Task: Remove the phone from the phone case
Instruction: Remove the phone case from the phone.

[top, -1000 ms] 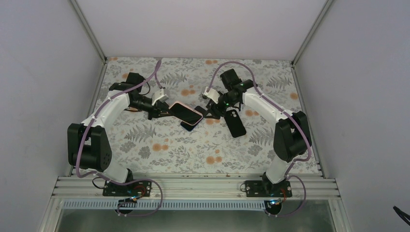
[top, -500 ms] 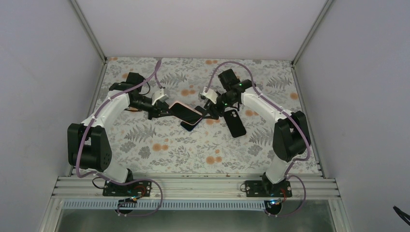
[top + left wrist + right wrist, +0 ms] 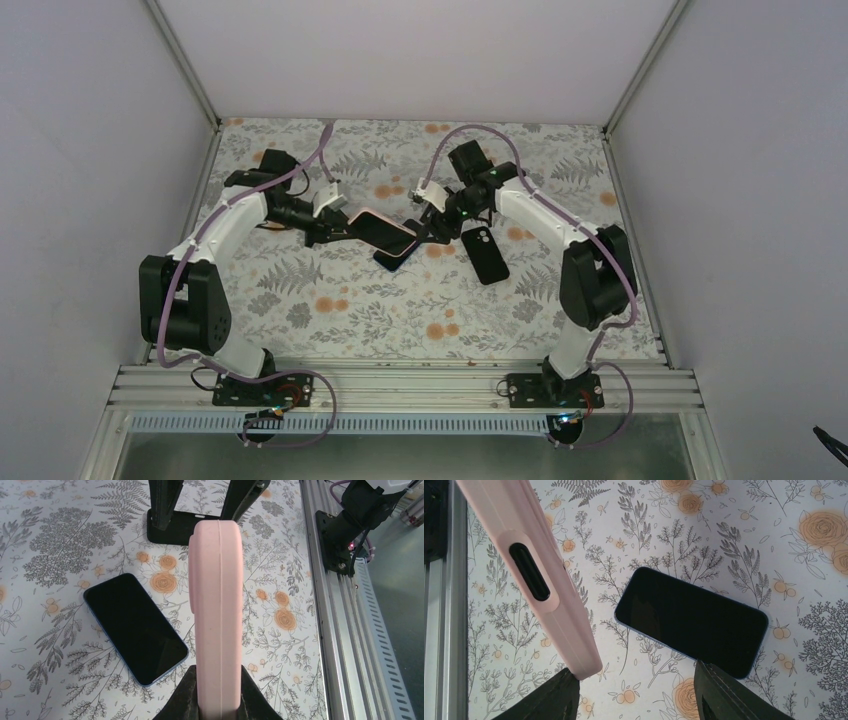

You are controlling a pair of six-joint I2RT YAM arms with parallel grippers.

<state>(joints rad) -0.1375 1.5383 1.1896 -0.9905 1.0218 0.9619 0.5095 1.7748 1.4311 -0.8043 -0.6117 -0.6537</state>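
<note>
The salmon-pink phone case (image 3: 384, 231) hangs above the middle of the table, and my left gripper (image 3: 338, 229) is shut on its left end. From above, the phone (image 3: 386, 233) shows as a dark face framed by the pink rim. The left wrist view has the case (image 3: 217, 605) edge-on, clamped between the fingers of my left gripper (image 3: 217, 675). My right gripper (image 3: 426, 233) is at the case's right end. It stands open (image 3: 636, 695), and the case's corner (image 3: 574, 650) reaches its left fingertip (image 3: 559, 690). Whether they touch I cannot tell.
A blue-edged black phone (image 3: 394, 260) lies screen-up on the flowered cloth under the case (image 3: 691, 620). A black slab with a camera window (image 3: 485, 254) lies right of my right gripper. An aluminium rail (image 3: 345, 605) runs along the near edge. White walls close in the sides.
My right arm has edged left toward the case's end and its jaws have narrowed a touch. The left arm and the case have stayed put.
</note>
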